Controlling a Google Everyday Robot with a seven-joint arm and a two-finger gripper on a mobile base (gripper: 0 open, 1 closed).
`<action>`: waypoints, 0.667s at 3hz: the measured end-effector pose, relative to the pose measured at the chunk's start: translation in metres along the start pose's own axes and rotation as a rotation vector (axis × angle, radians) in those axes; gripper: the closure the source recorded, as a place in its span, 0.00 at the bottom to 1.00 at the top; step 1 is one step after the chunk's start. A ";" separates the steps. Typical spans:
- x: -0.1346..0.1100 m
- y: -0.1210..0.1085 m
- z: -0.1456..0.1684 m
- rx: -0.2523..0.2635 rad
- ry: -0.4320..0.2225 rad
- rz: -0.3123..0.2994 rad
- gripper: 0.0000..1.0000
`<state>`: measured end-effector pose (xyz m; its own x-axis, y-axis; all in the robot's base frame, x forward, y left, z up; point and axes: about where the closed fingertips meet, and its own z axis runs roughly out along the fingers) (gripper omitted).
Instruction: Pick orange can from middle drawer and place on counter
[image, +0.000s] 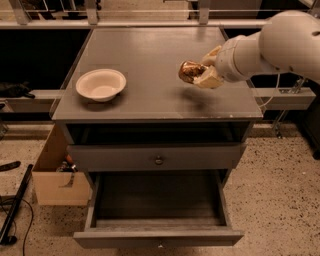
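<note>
The orange can, shiny golden with brown patches, is held in my gripper just above the right half of the counter. The cream fingers are shut on the can's right side, and the white arm reaches in from the right. The can's shadow falls on the counter below it. The middle drawer stands pulled open at the bottom, and its dark floor holds nothing.
A cream-white bowl sits on the counter's left side. A closed drawer front with a round dark knob is above the open drawer. A cardboard box stands on the floor at the left, with a rail at the right.
</note>
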<state>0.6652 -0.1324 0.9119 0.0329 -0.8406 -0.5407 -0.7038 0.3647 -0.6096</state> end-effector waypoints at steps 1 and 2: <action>0.003 0.014 0.004 -0.037 -0.078 0.071 1.00; 0.008 0.025 0.009 -0.065 -0.100 0.105 1.00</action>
<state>0.6539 -0.1262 0.8870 0.0253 -0.7541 -0.6563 -0.7514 0.4187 -0.5100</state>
